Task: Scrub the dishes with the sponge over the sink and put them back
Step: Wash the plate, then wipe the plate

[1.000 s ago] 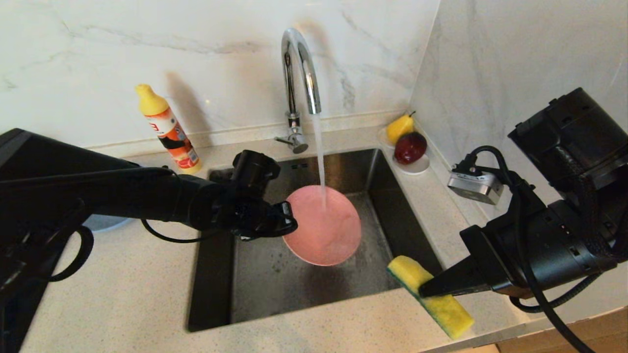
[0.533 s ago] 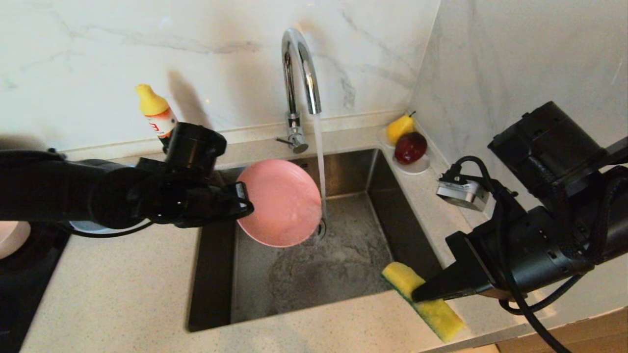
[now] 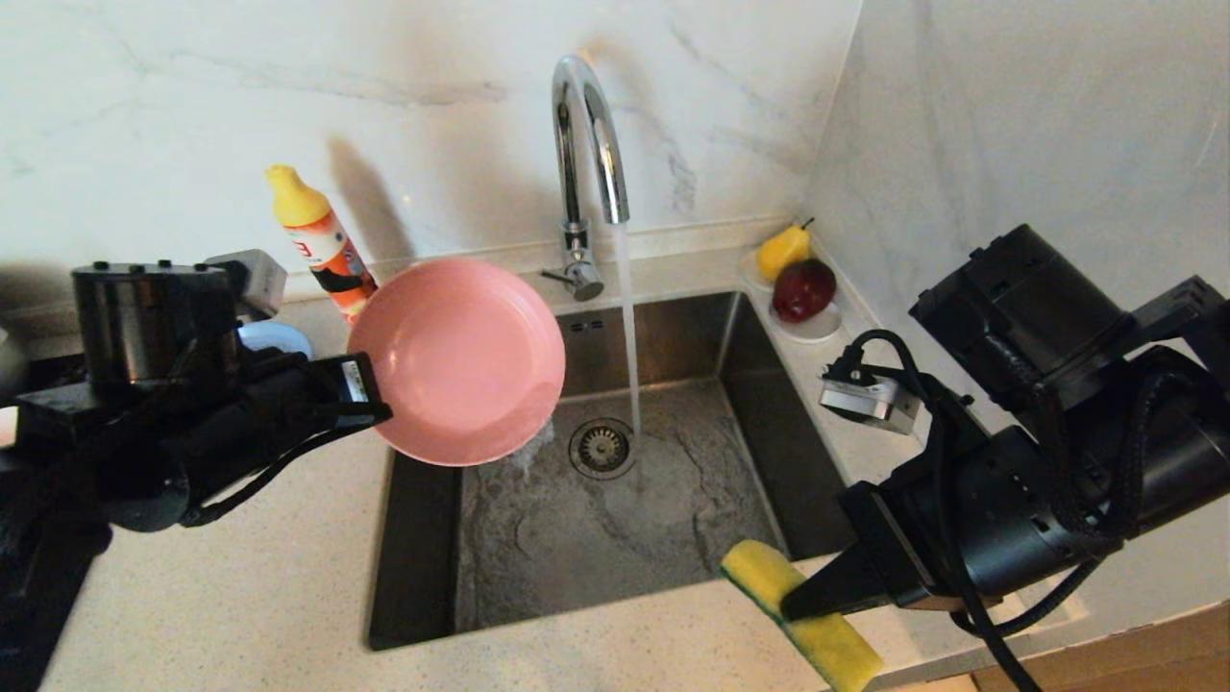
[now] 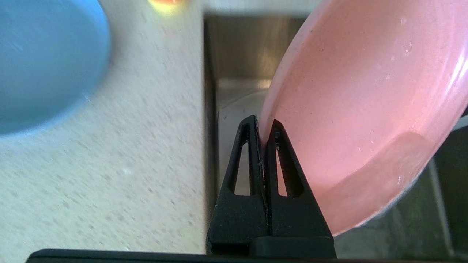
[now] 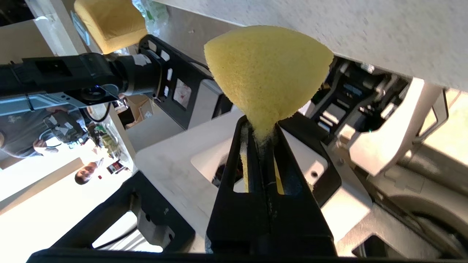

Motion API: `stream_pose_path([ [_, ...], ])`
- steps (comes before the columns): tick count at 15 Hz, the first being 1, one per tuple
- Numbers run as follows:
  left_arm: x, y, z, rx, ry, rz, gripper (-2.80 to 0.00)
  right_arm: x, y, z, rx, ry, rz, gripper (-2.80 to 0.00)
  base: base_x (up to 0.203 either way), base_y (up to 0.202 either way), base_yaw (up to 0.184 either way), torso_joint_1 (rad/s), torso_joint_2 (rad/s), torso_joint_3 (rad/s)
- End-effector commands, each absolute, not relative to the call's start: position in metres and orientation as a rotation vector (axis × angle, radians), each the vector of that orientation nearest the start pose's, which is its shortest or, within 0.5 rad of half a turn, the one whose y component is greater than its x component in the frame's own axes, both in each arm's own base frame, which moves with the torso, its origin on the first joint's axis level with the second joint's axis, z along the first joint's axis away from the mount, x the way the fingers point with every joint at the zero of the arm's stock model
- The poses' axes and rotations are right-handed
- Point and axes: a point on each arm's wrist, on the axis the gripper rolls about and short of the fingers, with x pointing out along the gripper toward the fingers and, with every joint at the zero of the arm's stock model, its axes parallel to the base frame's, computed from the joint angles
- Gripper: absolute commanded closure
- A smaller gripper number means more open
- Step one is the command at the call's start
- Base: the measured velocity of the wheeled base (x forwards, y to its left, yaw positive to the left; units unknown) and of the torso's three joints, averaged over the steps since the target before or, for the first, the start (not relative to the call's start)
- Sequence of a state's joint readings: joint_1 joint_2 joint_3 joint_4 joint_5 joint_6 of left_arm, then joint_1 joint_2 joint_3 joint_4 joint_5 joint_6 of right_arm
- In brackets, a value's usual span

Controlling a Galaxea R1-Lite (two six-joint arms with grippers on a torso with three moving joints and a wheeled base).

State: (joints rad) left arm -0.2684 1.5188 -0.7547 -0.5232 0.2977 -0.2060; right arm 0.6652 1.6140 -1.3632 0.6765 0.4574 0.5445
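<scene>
Both sets of fingers are clamped: left point(image 4: 266, 128) on pink plate point(image 3: 458, 360) rim, right point(image 5: 261, 131) on sponge point(image 5: 267, 73).

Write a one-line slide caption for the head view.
Left pincer holds the pink plate tilted at the sink's left edge, tap running, while the right pincer grips the sponge at the front rim.

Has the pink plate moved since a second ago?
Yes. The pink plate, clamped in the left gripper, left the faucet stream, moving left toward the counter.
</scene>
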Motion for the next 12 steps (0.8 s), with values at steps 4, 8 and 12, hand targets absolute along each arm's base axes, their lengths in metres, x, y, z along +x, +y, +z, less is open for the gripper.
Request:
stream_pose_path([
  [4,0.227,-0.055,0.21,-0.174,0.079,0.026,0.0,0.199,0.173,0.247,0.343,1.232,0.752,0.0,0.0,0.0,0.0,0.0,0.0,0.0],
  [8,0.221,-0.055,0.202,-0.182,0.041,-0.025,0.0,0.199,0.173,0.246,0.342,1.238,0.748,0.0,0.0,0.0,0.0,0.0,0.0,0.0],
  [12,0.218,-0.055,0.199,-0.192,0.045,-0.036,0.0,0.197,0.171,0.249,0.344,1.227,0.754,0.0,0.0,0.0,0.0,0.0,0.0,0.0],
])
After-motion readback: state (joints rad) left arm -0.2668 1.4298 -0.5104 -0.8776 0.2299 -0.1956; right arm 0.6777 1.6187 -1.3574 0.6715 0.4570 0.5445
